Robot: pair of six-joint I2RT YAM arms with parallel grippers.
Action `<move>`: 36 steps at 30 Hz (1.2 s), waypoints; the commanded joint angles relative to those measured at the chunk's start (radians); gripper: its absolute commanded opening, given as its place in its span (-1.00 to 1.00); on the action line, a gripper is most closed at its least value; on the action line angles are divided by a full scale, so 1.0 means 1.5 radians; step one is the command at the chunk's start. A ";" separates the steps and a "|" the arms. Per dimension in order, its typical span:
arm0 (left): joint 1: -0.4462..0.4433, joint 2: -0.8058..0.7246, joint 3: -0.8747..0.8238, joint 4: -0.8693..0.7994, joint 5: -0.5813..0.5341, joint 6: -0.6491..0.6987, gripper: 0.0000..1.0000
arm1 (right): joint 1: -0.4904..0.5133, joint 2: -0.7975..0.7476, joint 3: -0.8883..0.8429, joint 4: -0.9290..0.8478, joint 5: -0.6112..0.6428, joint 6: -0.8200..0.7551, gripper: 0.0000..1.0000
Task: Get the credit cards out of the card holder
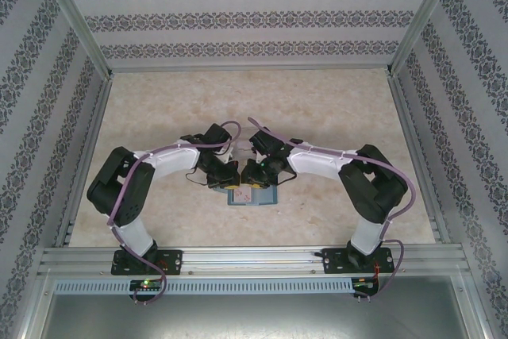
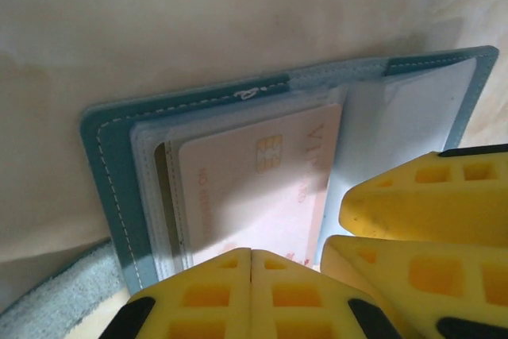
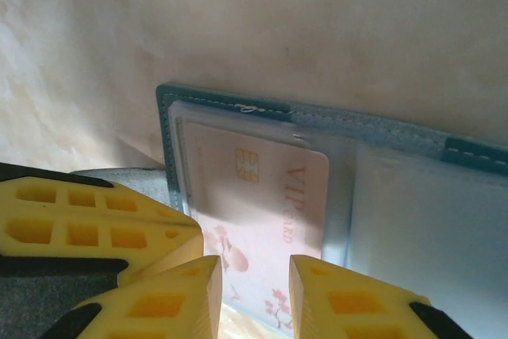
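Arm bases sit on the rail at the near edge of the table. Left arm and right arm bend inward and the wrists meet over the table middle. The card holder lies there, opened flat with the inside up, its far part under the two tools. Left tool: fingers together with no gap, tips over the pink card. Can't tell if it presses down. Right tool: fingers apart with a narrow gap, and the card's near edge shows in that gap. Can't tell if the pads touch it. The tools sit just beside each other. The pink card is in the clear sleeve on one half of the holder, with chip, "VIP CARD" lettering and a flower print at the near end. The tan edge of a second card shows behind it. The other half is a pale clear pocket. A soft grey-blue strip lies at the holder's left side. Beyond is marbled beige table, then patterned walls in a metal frame.
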 commanded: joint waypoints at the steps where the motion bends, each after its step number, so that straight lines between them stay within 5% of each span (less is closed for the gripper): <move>1: -0.011 0.014 0.003 0.010 0.001 -0.006 -1.00 | -0.005 0.017 -0.010 0.016 -0.015 0.007 -0.41; 36: -0.012 0.029 -0.007 -0.023 -0.037 0.012 -1.00 | 0.000 -0.008 0.008 -0.058 0.048 -0.021 -0.42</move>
